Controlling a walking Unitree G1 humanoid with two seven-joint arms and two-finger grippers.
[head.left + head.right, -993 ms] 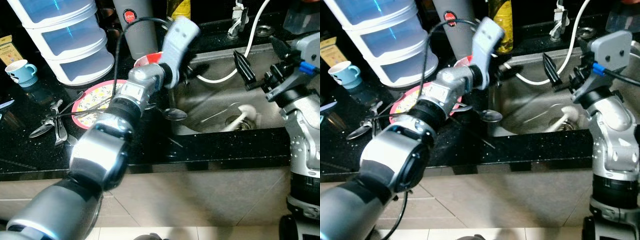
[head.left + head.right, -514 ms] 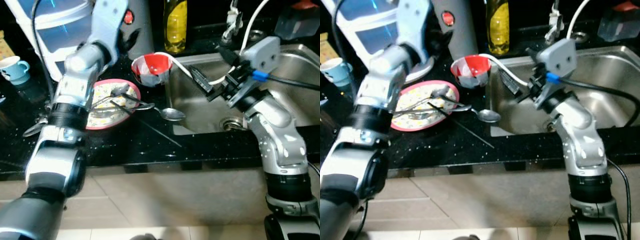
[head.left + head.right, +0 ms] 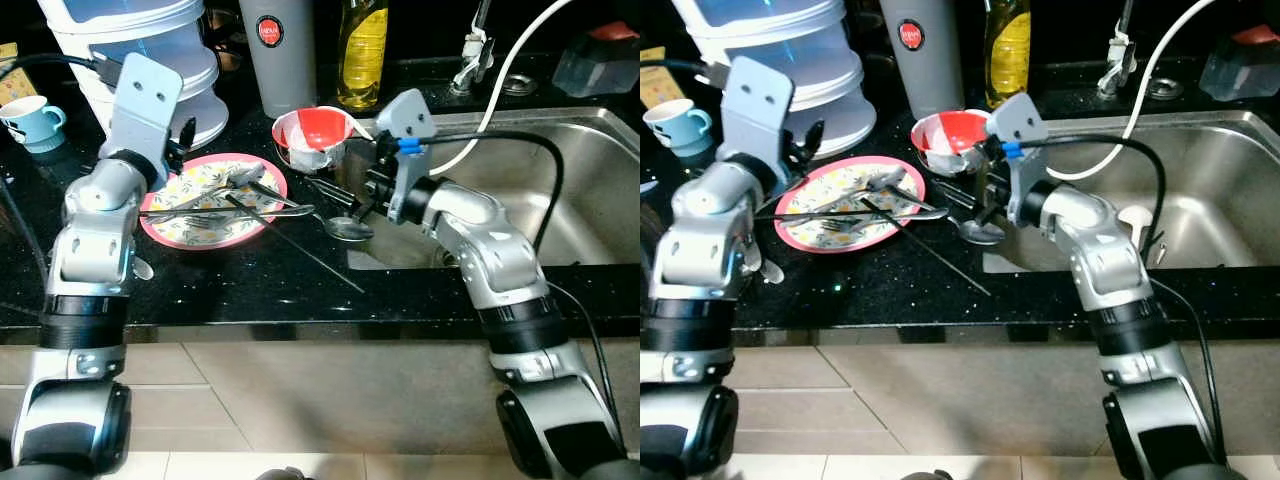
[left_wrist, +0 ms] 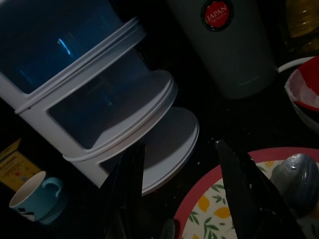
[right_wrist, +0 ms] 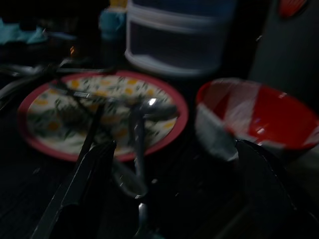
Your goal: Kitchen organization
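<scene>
Right wrist view was dim and blurred: the right gripper [image 5: 169, 199] showed two dark fingers [image 5: 75, 191] spread wide with nothing between them, low over the black counter [image 3: 250, 280]. Past them lay the plate [image 5: 45, 144], pink-rimmed with a yellow floral print, with cutlery across it, and the red bowl [image 5: 259, 119] beside it. A spoon [image 5: 132, 181] lay on the counter below the fingers.

Head views made the layout plainer. The right gripper [image 3: 345, 195] hung just beside the spoon [image 3: 350, 229] at the counter's edge by the sink [image 3: 590, 150], with the bowl [image 3: 315, 135] close behind it. A chopstick [image 3: 300, 250] ran from the plate [image 3: 175, 225] out over the counter. The sink bottom was largely blocked by the right arm.

Left wrist view, also dark, showed the left gripper [image 4: 182, 194] with its fingers [image 4: 124, 189] apart and empty, above the plate's rim [image 4: 199, 199] and facing a stack of white containers [image 4: 99, 99] and a grey flask [image 4: 234, 50]. A blue cup [image 4: 35, 199] stood near the stack; a spoon bowl [image 4: 294, 177] on the plate was cut off at the frame's edge. In the head views that gripper [image 3: 178, 140] was mostly hidden behind its wrist camera housing. A yellow bottle [image 3: 362, 50] stood behind the bowl, its top cut off.
</scene>
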